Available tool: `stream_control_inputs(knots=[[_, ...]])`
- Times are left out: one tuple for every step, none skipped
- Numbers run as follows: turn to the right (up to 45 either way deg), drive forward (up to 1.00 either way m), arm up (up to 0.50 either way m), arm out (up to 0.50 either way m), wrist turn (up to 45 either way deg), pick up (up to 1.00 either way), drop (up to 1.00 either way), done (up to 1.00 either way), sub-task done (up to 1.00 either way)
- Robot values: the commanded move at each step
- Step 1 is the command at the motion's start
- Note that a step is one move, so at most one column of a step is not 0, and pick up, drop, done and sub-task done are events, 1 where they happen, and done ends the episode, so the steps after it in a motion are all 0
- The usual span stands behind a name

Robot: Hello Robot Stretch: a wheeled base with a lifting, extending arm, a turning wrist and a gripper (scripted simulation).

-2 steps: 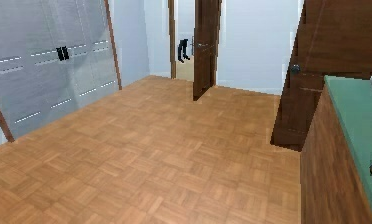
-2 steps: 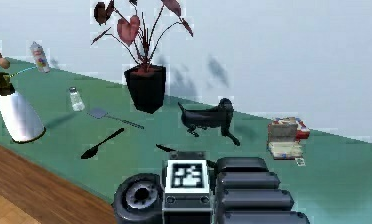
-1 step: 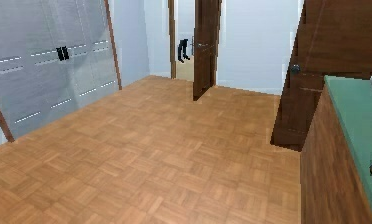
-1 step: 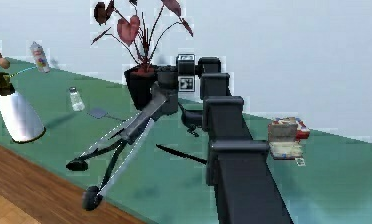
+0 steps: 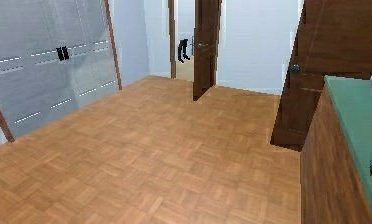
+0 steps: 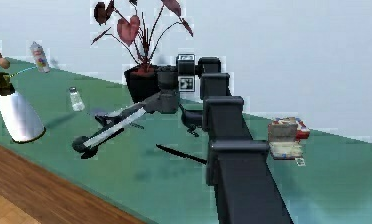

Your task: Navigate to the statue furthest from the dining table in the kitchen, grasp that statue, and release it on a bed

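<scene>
My arm rises as a dark bar from the arm side view's bottom edge, over a green countertop. The gripper reaches left from its two white marker squares, its thin fingers slanting down over bare green counter. It holds nothing. In the forward view a small dark two-legged shape stands beyond an open doorway at the far end of the room.
On the counter stand a red-leaved plant in a dark pot, a pale bottle, a shaker, a small bottle and a small box. Ahead lie wooden floor, grey wardrobe doors and a dark open door.
</scene>
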Motion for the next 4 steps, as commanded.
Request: stream_control_inputs(knots=[[0.0, 0.0, 0.0, 0.0, 45.0, 0.0, 0.0, 0.0, 0.0], [0.0, 0.0, 0.0, 0.0, 45.0, 0.0, 0.0, 0.0, 0.0], [0.0, 0.0, 0.0, 0.0, 45.0, 0.0, 0.0, 0.0, 0.0], [0.0, 0.0, 0.0, 0.0, 3.0, 0.0, 0.0, 0.0, 0.0]])
